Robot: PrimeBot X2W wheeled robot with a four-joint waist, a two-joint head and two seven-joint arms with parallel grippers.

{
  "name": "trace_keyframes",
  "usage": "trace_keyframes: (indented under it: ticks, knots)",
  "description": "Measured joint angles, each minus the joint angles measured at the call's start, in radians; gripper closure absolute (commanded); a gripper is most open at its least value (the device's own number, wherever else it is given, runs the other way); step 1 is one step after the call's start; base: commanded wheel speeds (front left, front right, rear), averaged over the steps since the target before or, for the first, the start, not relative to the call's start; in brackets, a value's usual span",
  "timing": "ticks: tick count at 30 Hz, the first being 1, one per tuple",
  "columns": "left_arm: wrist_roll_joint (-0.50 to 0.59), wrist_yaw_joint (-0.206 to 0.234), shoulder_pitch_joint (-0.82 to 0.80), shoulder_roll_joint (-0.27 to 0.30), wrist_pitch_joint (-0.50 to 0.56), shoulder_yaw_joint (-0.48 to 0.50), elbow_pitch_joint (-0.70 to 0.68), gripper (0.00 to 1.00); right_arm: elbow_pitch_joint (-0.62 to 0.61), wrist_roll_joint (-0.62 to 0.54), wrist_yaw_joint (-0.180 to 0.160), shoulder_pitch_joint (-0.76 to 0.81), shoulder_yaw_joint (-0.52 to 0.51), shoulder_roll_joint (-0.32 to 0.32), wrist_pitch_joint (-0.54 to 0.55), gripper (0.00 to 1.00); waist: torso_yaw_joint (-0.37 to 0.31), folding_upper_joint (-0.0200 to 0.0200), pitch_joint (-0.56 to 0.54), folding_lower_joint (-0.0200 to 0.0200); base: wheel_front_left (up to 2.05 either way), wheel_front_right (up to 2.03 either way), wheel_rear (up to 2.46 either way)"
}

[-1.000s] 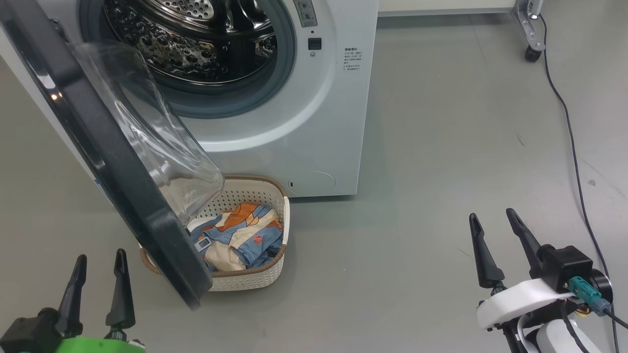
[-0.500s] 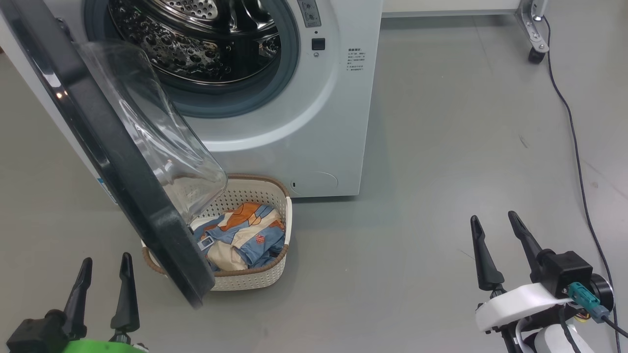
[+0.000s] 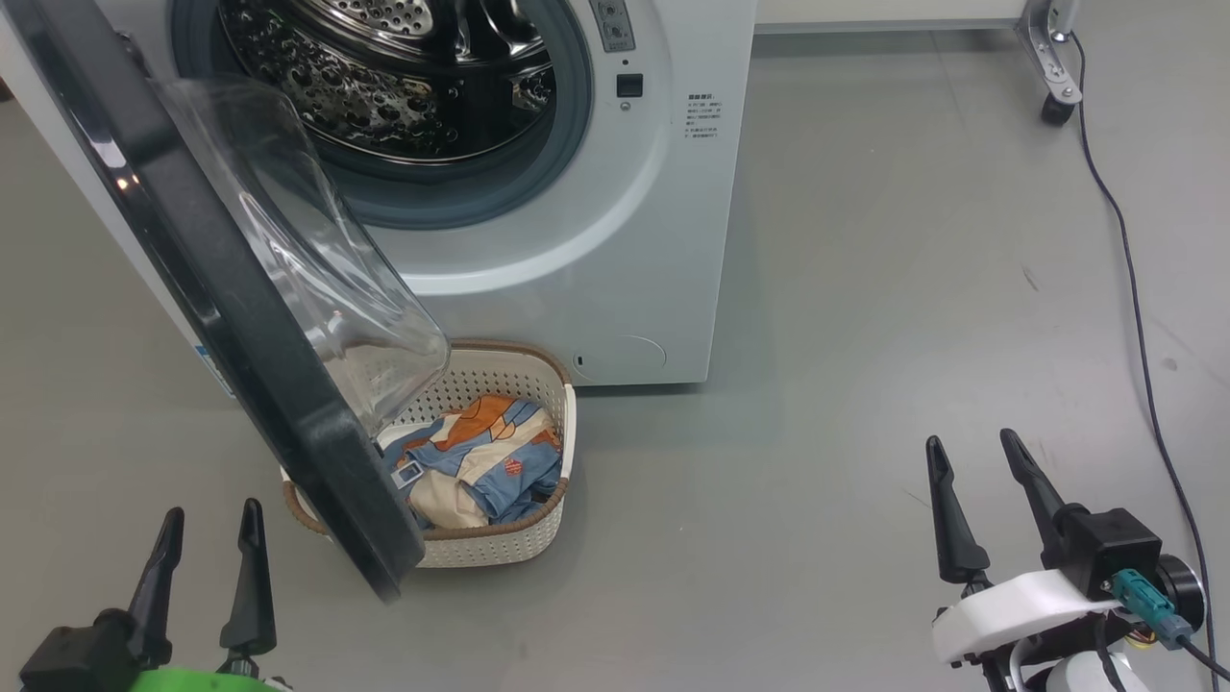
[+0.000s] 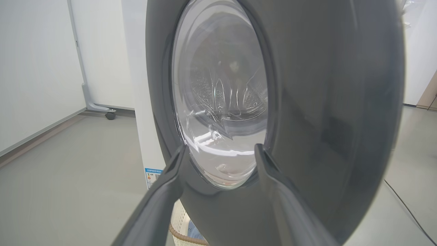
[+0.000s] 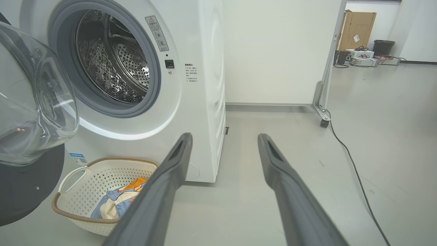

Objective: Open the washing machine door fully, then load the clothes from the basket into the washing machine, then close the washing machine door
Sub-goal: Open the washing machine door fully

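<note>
The white washing machine (image 3: pixel 615 240) (image 5: pixel 201 85) stands at the top, its steel drum (image 3: pixel 394 77) (image 5: pixel 109 71) exposed. Its door (image 3: pixel 221 308) (image 4: pixel 307 102) hangs swung out to the left, black rim and clear glass bowl (image 3: pixel 307 269) (image 5: pixel 30 102) partly over the basket. The cream basket (image 3: pixel 519 543) (image 5: pixel 102 184) sits on the floor before the machine, holding blue, orange and cream clothes (image 3: pixel 480 461) (image 5: pixel 119 201). My left gripper (image 3: pixel 209 519) (image 4: pixel 220 148) is open at the lower left, facing the door's outer side. My right gripper (image 3: pixel 972 442) (image 5: pixel 224 136) is open at the lower right, empty.
A black cable (image 3: pixel 1139 317) (image 5: pixel 355 164) runs along the grey floor on the right. A caster leg (image 3: pixel 1057 106) (image 5: pixel 322 119) of a white panel stands at the back right. Open floor lies between the basket and my right gripper.
The whole head view has shifted slightly, so the camera moved. Both grippers sit a little lower in that view and stay open. Door, basket and clothes are as before.
</note>
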Motion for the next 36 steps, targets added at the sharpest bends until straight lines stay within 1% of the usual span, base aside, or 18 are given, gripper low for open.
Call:
trace_keyframes:
  ticks: [6, 7, 8, 9, 13, 16, 20, 21, 25, 27, 29, 31, 36]
  knots:
    - [0.007, 0.0, 0.0, 0.0, 0.0, -0.005, 0.005, 0.01, -0.003, -0.009, 0.0, 0.008, -0.009, 0.007, 0.0, 0.0, 0.002, 0.0, 0.002, 0.0, 0.0, 0.0, 0.0]
    - [0.007, 0.0, 0.0, 0.0, 0.0, -0.007, 0.009, 0.6, -0.003, -0.01, 0.0, 0.009, -0.011, 0.007, 0.0, 0.0, 0.002, 0.0, 0.003, 0.0, 0.0, 0.0, 0.0]
    - [0.007, 0.0, 0.0, 0.0, 0.0, -0.009, 0.011, 0.89, -0.003, -0.011, 0.001, 0.009, -0.013, 0.008, 0.0, 0.0, 0.002, 0.0, 0.004, 0.0, 0.0, 0.0, 0.0]
    - [0.007, 0.0, 0.0, 0.001, 0.0, -0.009, 0.013, 1.0, -0.003, -0.014, 0.001, 0.009, -0.014, 0.009, 0.0, 0.0, 0.002, 0.0, 0.004, 0.0, 0.0, 0.0, 0.0]
    - [0.006, 0.0, 0.0, 0.0, 0.0, -0.004, 0.009, 1.0, -0.004, -0.022, 0.003, 0.009, -0.02, 0.013, 0.0, 0.0, 0.002, 0.0, 0.006, 0.0, 0.0, 0.0, 0.0]
    - [0.006, 0.0, -0.002, 0.0, 0.0, 0.023, -0.019, 1.0, -0.004, -0.025, 0.007, 0.009, -0.024, 0.016, 0.0, 0.0, 0.001, 0.0, 0.007, 0.0, 0.0, 0.0, 0.0]
    - [0.007, 0.0, -0.032, 0.001, 0.0, 0.086, -0.095, 1.0, -0.004, -0.025, 0.015, 0.01, -0.026, 0.028, 0.0, 0.0, 0.001, 0.0, 0.006, 0.0, 0.0, 0.0, 0.0]
    - [0.007, 0.0, -0.032, 0.001, 0.0, 0.086, -0.095, 1.0, -0.004, -0.025, 0.015, 0.01, -0.026, 0.028, 0.0, 0.0, 0.001, 0.0, 0.006, 0.0, 0.0, 0.0, 0.0]
    - [0.02, 0.0, -0.102, 0.007, -0.003, 0.124, -0.213, 1.0, -0.004, -0.027, 0.02, 0.013, -0.028, 0.035, 0.0, 0.0, 0.0, 0.0, 0.005, 0.0, 0.0, 0.0, 0.0]
    - [0.04, 0.0, -0.137, 0.022, -0.005, 0.115, -0.284, 1.0, -0.003, -0.027, 0.028, 0.015, -0.029, 0.038, 0.0, 0.0, -0.001, 0.0, 0.006, 0.0, 0.0, 0.0, 0.0]
    - [0.05, 0.0, -0.173, 0.035, -0.005, 0.093, -0.353, 1.0, -0.002, -0.027, 0.029, 0.016, -0.029, 0.043, 0.0, 0.0, -0.001, 0.0, 0.007, 0.0, 0.0, 0.0, 0.0]
    - [0.061, 0.0, -0.203, 0.038, -0.006, 0.065, -0.408, 1.0, 0.0, -0.027, 0.037, 0.02, -0.029, 0.047, 0.0, 0.0, -0.002, 0.0, 0.008, 0.0, 0.0, 0.0, 0.0]
    - [0.066, 0.0, -0.225, 0.043, -0.006, -0.021, -0.49, 1.0, 0.003, -0.028, 0.046, 0.023, -0.029, 0.058, 0.0, 0.0, -0.007, 0.0, 0.01, 0.0, 0.0, 0.0, 0.0]
